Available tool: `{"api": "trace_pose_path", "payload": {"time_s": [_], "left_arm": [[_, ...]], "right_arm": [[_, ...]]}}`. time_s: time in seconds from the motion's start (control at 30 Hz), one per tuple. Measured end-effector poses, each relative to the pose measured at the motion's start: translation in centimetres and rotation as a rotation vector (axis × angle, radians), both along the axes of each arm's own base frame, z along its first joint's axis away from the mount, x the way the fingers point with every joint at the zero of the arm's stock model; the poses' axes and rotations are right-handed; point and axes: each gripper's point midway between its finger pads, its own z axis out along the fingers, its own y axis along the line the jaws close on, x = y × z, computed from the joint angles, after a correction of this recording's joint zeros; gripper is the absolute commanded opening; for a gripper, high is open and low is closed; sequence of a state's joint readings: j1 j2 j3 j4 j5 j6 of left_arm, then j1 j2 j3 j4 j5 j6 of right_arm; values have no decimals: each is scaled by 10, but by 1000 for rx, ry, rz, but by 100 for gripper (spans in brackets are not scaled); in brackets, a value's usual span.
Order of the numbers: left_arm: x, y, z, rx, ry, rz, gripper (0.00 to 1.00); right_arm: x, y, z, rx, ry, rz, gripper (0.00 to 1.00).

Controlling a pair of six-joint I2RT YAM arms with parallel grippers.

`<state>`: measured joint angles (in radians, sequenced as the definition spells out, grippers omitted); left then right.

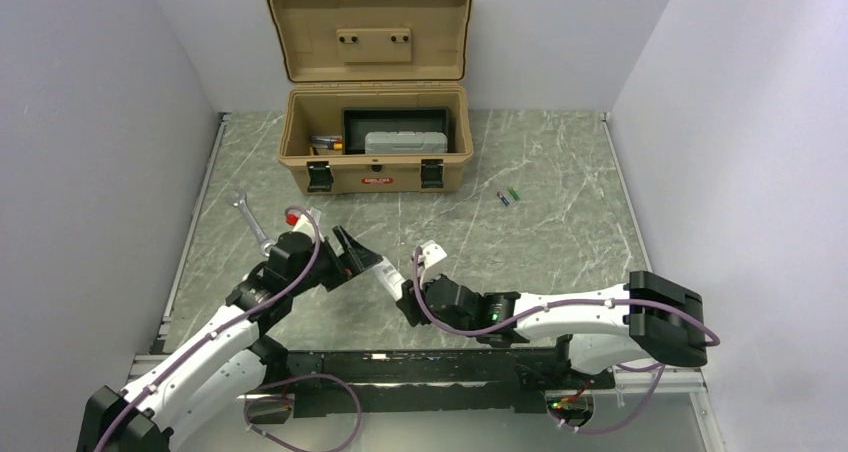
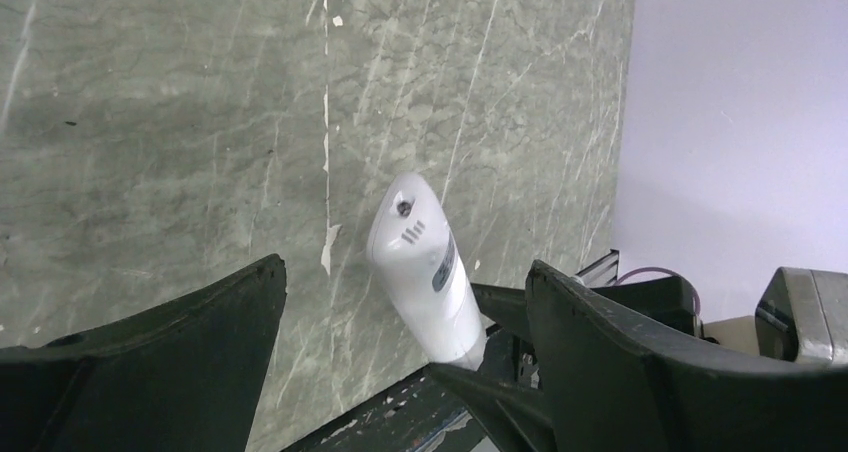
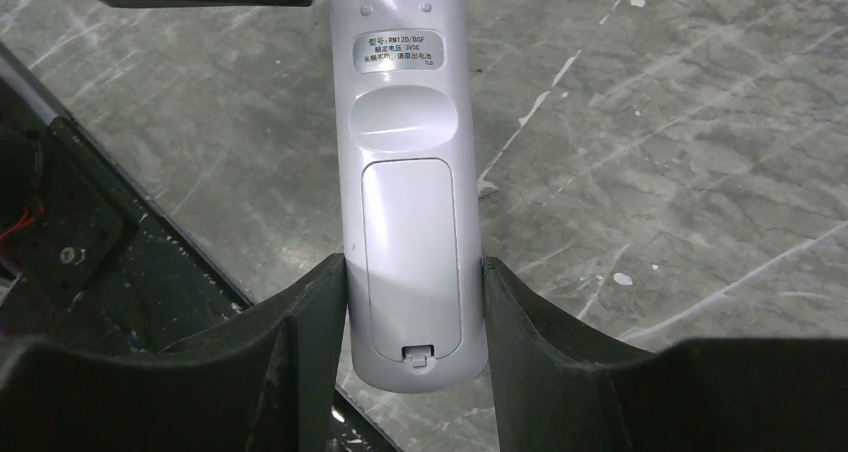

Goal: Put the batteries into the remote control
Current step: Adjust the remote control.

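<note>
My right gripper (image 3: 412, 267) is shut on the lower end of the white remote control (image 3: 405, 122). The remote's back faces the right wrist camera, and its battery cover (image 3: 410, 252) is in place. From above, the remote (image 1: 386, 275) points left from my right gripper (image 1: 405, 295) towards my left gripper (image 1: 366, 261). My left gripper (image 2: 405, 265) is open, its fingers standing wide on either side of the remote's free end (image 2: 425, 267) without touching it. The batteries, one purple (image 1: 504, 199) and one green (image 1: 514, 193), lie together on the table to the right of the toolbox.
An open tan toolbox (image 1: 372, 167) stands at the back of the table with small items inside. A silver wrench (image 1: 250, 217) lies left of my left arm. The dark rail (image 1: 400, 367) runs along the near table edge.
</note>
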<state>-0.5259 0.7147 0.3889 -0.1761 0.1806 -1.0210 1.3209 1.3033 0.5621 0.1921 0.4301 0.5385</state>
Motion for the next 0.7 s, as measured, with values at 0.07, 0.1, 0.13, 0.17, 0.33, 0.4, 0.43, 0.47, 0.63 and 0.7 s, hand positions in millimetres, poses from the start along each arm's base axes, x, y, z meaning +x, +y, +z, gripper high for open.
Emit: {"api": "trace_pose_path", "payload": {"time_s": [0.07,0.1,0.13,0.17,0.33,0.4,0.43,0.47,0.63,0.7], "left_arm": [[2,-3,-1,-5,4,4,86],[2,-5,-1,-6,5,5,84],[3,-7,-2,-7,6,3,83],[3,-8,-2,-8,7,0,82],[3,-16,-6,-10,18,-13,77],[3,-19,-7,-8,22,-17,75],[3,-20,-8,-8,22,-19,74],[3,-22,-8,-9,23,-23,72],[4,-28,-4,-28,10,-29,61],[4,-30,-1,-40,2,-32,54]], "right_arm": [[-2,2,2,8,3,17,33],[-3,3,3,13,3,22,33],[-3,4,5,18,2,25,33],[-3,4,6,24,1,27,33],[-5,7,12,43,-2,41,33],[-5,7,15,52,-3,45,33],[-5,8,16,57,-4,46,33],[-6,8,17,62,-4,48,33],[-8,12,22,84,-1,66,34],[-10,14,23,89,0,78,34]]}}
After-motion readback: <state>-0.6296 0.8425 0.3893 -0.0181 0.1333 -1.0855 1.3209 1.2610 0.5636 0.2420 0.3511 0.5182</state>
